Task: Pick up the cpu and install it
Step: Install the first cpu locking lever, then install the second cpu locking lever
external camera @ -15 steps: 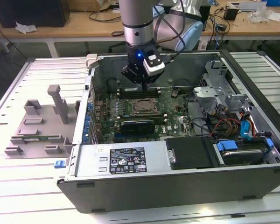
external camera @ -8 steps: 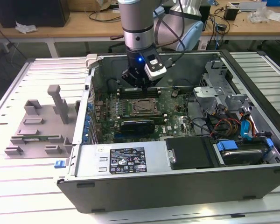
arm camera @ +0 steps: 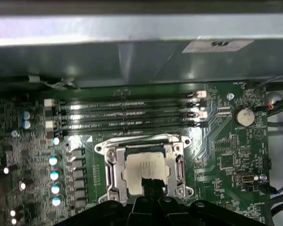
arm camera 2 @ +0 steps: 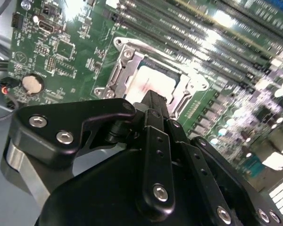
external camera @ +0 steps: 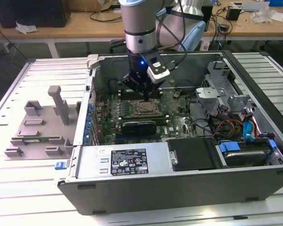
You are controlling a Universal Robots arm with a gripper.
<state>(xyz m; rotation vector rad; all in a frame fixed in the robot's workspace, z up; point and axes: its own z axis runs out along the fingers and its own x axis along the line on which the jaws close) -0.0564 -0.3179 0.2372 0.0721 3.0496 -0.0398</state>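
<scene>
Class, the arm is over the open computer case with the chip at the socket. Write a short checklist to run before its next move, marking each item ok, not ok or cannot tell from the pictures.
1. Shiny silver-grey square cpu lies inside the metal square socket frame: ok.
2. Cpu sits flat and fully seated: cannot tell.
3. Black gripper is directly above the cpu: ok.
4. Gripper has let go of the cpu: cannot tell.
5. Socket frame is open, not clamped over the cpu: ok.
6. Long black memory slots beside the socket are apart from the gripper: ok.
</scene>
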